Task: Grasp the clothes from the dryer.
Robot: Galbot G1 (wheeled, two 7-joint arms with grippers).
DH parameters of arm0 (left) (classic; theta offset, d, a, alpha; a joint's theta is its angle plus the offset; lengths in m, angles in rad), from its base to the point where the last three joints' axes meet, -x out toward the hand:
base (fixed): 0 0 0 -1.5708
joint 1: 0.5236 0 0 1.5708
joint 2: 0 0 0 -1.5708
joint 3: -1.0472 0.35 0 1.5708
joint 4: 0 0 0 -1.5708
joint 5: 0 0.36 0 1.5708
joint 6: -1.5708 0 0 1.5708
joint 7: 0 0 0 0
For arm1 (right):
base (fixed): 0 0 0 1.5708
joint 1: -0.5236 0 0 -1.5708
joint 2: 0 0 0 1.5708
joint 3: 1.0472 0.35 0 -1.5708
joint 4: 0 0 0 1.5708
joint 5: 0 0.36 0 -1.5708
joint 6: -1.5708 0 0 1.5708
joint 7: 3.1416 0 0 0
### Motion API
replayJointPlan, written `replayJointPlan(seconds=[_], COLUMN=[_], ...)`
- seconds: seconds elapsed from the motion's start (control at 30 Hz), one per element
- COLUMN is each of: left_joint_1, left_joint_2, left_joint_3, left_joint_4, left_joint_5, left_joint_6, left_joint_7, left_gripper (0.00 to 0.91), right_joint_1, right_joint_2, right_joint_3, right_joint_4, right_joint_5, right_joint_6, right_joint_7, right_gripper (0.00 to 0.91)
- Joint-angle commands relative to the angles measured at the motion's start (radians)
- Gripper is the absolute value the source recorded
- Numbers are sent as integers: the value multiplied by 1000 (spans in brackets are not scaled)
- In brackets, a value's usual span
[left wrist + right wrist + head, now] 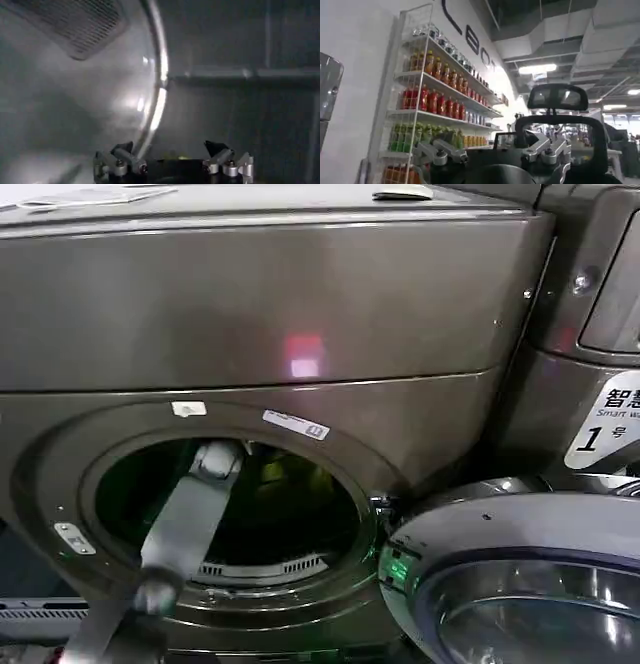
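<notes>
One left tool (172,162), fingers spread and empty, sits inside the dryer (250,314) drum beside its swung-open door (520,584).

dryer (250,304) holds the clothes (272,472), yellow-green bit seen deep inside its porthole; papers (95,196) lie flat on dryer top.
</notes>
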Motion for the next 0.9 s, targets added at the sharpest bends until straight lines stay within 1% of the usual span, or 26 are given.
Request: replayJointPlan(seconds=[0.03,0.23,0.33,0.5,0.83,0.87,0.9], left_joint_1=[-133,-189,-203,-198,-172,-171,-171], left_joint_2=[-26,-58,-69,-84,-91,-91,-93], left_joint_3=[83,101,112,112,117,116,115], left_joint_4=[235,293,304,331,339,339,340], left_joint_5=[364,540,586,626,646,645,644], left_joint_6=[-108,-122,-126,-132,-136,-136,-137], left_joint_7=[158,168,175,183,193,193,194], left_gripper=[907,907,907,907,907,853,694], right_joint_1=[0,2,3,5,10,9,10], right_joint_2=[3,7,11,12,21,22,22], right_joint_3=[2,2,1,1,-6,-6,-6], right_joint_4=[1,1,3,4,10,11,10], right_joint_5=[-1,-3,-4,-4,-8,-9,-9], right_joint_6=[0,0,0,1,1,1,1], right_joint_7=[0,0,0,-1,-3,-3,-3], right_gripper=[907,907,907,907,907,907,907])
